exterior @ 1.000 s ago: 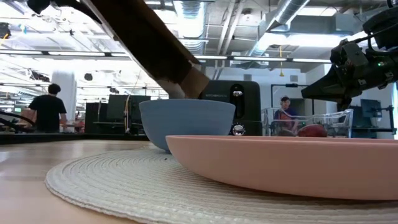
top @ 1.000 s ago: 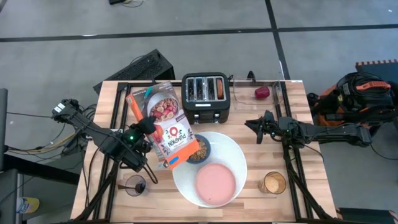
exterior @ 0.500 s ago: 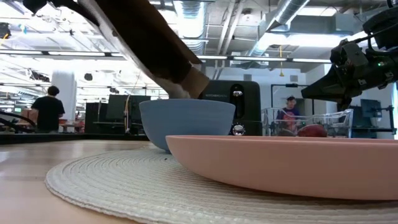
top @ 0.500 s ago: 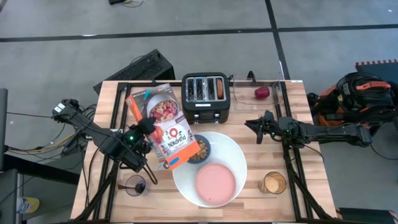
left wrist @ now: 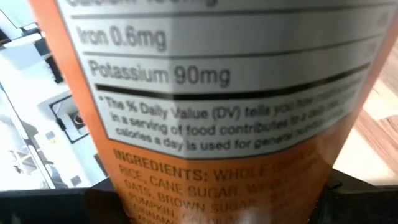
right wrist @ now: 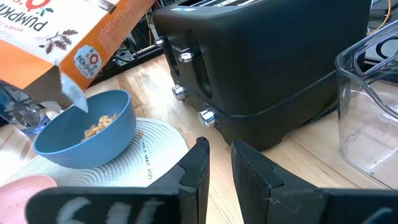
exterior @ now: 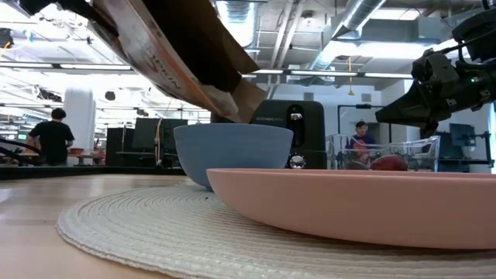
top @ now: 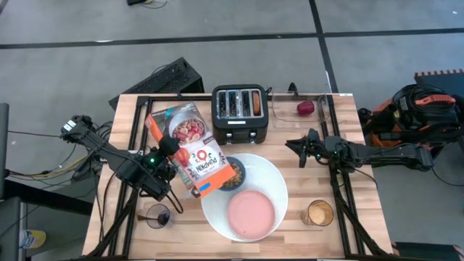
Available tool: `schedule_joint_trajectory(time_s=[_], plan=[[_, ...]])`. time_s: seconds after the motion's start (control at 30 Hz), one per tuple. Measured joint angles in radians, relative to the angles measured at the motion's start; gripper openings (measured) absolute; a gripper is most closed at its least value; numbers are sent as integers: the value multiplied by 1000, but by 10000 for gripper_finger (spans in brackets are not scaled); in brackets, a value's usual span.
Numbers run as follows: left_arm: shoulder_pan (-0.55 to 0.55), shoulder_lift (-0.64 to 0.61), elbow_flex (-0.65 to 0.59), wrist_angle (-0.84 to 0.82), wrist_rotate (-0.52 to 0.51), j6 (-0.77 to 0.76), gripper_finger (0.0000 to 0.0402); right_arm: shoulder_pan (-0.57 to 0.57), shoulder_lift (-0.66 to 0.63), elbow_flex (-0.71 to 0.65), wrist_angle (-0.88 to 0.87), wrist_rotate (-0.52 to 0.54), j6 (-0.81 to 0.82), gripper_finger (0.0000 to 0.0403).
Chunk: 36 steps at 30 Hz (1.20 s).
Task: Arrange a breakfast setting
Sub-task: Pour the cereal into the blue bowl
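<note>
My left gripper (top: 175, 151) is shut on an orange cereal box (top: 190, 154), which it holds tilted above the table's left half. The box's open lower corner (right wrist: 73, 93) hangs over the small blue bowl (top: 233, 176). Brown cereal (right wrist: 99, 126) lies in that bowl. The bowl and the pink plate (top: 251, 212) sit on a round white mat (top: 272, 174). A red fruit (top: 305, 108) lies in a clear container at the far right. My right gripper (top: 290, 146) waits part open above the table, right of the toaster. My left gripper pinches the cereal box about halfway along its length, a finger on each broad face beside the narrow printed side panel (left wrist: 217, 180). The fingers reach in from the table's left, across the box. The box hangs clear of the table, slanting down toward the bowl.
A black four-slot toaster (top: 240, 112) stands at the far middle, with something brown in its right slot (top: 257, 101). A dark glass (top: 157, 215) stands near the front left and an amber-filled glass (top: 317, 213) at the front right. Bare wood shows right of the mat.
My left gripper has rolled at the wrist while staying in place. The cereal box has turned about its length with it, and in the low view its printed face now shows where its plain brown side did. The box's mouth stays over the bowl.
</note>
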Motion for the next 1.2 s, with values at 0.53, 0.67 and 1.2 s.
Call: schedule_joint_trajectory(time_s=[0.53,0.67,1.2], plan=[[-50,0,0,1,-180,164,215,0,0,0,0,0,0,91],[-50,0,0,0,-199,173,215,0,0,0,0,0,0,91],[-50,0,0,1,-143,-6,215,0,0,0,0,0,0,91]])
